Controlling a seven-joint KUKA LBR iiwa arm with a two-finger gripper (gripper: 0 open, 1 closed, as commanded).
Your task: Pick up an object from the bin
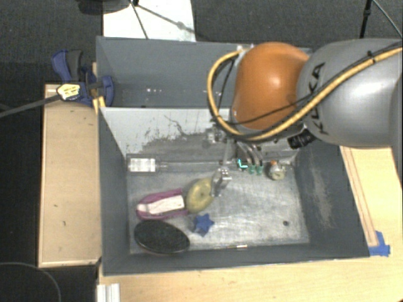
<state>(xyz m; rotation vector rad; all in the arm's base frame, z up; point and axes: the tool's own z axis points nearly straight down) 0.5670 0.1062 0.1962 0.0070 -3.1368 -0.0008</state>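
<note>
One yellowish solid oval thing lies just below-left of the jaws — open or closed, cannot tell.

A robot lab, not a home.
A big grey robot arm [362,96] with KUKA written on its side hangs over a grey metal bin [157,68]. It has an orange cover [271,83] and yellow cables [215,99] looped round it. Dark carpet [38,17] lies around, with a black wire [25,107] and a thin black stand leg [367,11].
</note>
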